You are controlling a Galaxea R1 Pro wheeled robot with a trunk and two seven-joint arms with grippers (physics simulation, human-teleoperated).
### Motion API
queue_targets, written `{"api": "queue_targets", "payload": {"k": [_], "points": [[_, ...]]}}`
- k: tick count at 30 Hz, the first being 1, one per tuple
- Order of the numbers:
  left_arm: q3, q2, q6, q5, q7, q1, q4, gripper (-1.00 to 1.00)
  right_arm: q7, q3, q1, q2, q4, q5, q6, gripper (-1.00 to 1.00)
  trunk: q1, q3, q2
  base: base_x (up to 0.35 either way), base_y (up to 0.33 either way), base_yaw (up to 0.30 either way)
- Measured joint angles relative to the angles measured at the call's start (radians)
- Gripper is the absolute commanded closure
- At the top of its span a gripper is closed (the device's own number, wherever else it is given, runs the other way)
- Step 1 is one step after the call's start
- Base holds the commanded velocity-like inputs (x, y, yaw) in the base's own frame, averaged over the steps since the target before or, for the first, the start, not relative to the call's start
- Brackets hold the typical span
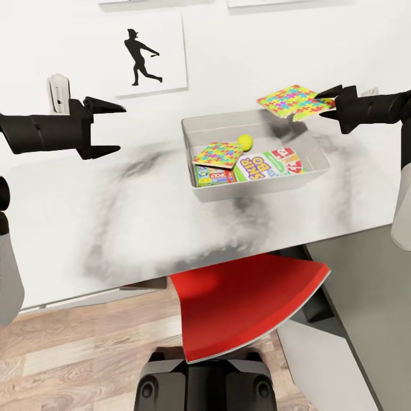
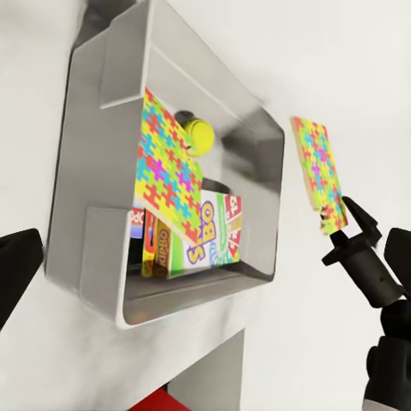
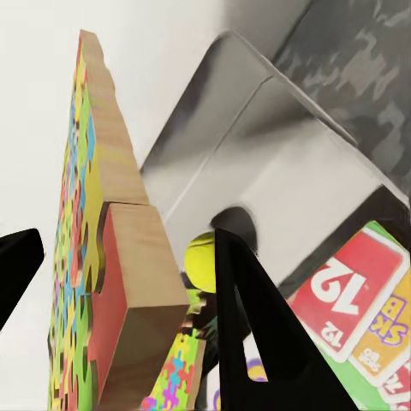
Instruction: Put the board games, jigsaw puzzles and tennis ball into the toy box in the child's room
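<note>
The light-grey toy box [image 1: 257, 189] sits on the table [image 1: 114, 217]. Inside it lie one jigsaw puzzle [image 1: 218, 154], the tennis ball [image 1: 245, 141], a "Skip-Bo" board game [image 1: 265, 164] and a smaller board game [image 1: 214, 176] partly under the puzzle. My right gripper [image 1: 319, 104] is shut on the second jigsaw puzzle [image 1: 292, 101], holding it above the box's far right corner. The left wrist view shows that held puzzle [image 2: 317, 171] beside the box [image 2: 94, 171]. My left gripper [image 1: 121, 128] hangs open and empty, left of the box.
A red chair seat [image 1: 245, 308] pokes out under the table's front edge. The lower dark-grey section [image 1: 365, 274] joins on the right. On the wall behind are a baseball-player picture [image 1: 142, 57] and a small white device [image 1: 59, 94]. Wood floor lies below.
</note>
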Motion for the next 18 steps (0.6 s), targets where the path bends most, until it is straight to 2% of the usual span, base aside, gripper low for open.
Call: {"api": "queue_targets", "payload": {"k": [6, 18], "points": [[0.0, -0.007, 0.0, 0.0, 0.0, 0.0, 0.0, -1.0, 0.0, 0.0, 0.001, -0.003, 0.0, -0.003, 0.0, 1.0, 0.0, 0.001, 0.0, 0.0, -0.003, 0.072], [0.003, -0.011, 0.0, 0.0, 0.0, 0.0, 0.0, -1.0, -0.003, 0.002, 0.018, -0.004, 0.0, -0.002, 0.003, 1.0, 0.0, 0.001, 0.0, 0.0, -0.001, 0.015]]}}
